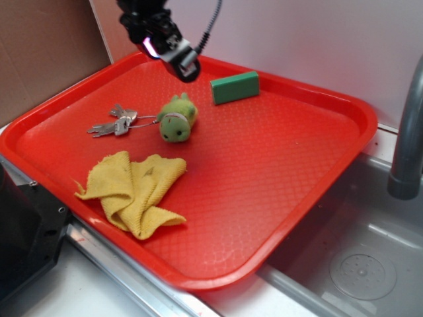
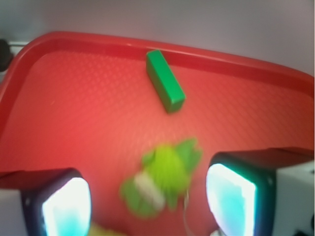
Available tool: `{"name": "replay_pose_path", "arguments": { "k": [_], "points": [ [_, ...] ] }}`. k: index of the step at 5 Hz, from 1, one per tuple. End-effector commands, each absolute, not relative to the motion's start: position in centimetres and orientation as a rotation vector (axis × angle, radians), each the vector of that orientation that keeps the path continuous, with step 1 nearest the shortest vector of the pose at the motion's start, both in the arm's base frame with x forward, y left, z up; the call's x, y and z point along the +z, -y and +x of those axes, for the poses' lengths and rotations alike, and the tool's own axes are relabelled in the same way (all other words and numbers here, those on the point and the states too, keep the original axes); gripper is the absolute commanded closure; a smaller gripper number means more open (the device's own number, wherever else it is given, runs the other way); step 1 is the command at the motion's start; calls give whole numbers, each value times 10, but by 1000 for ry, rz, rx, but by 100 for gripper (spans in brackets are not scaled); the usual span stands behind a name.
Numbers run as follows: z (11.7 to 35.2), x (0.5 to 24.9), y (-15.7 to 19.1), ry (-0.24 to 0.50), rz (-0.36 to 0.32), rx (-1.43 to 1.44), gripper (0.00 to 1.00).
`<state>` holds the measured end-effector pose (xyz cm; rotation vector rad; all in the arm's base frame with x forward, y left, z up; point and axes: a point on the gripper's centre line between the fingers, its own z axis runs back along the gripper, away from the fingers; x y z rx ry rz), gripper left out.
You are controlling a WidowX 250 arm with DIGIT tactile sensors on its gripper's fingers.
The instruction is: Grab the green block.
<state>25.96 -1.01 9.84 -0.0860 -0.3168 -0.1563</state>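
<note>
The green block [image 1: 234, 87] lies flat near the far rim of the red tray [image 1: 284, 165]. In the wrist view the green block [image 2: 165, 87] sits ahead of the jaws, slanted, by the tray's back rim. My gripper [image 1: 173, 54] hangs in the air above the tray's far left part, to the left of the block and apart from it. In the wrist view my gripper [image 2: 147, 199] is open, with a wide gap between its two pads and nothing held. Far below that gap lies the lime-green plush toy [image 2: 162, 179].
The plush toy [image 1: 177, 119] lies mid-tray with a key ring and keys [image 1: 115, 123] to its left. A crumpled yellow cloth [image 1: 135, 191] lies at the tray's near left. A grey faucet [image 1: 410, 132] and a sink basin [image 1: 360, 264] are on the right, a wall behind.
</note>
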Motion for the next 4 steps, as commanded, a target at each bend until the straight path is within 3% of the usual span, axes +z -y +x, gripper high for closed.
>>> {"name": "replay_pose_path", "arguments": {
  "k": [1,2,3,4],
  "points": [
    [333,73,-14,333,-42,-127,0],
    [346,56,-15,300,-17,-142,0],
    [349,36,-9,256,-24,-196,81],
    [344,31,-6,251,-40,-208,100]
  ]
}}
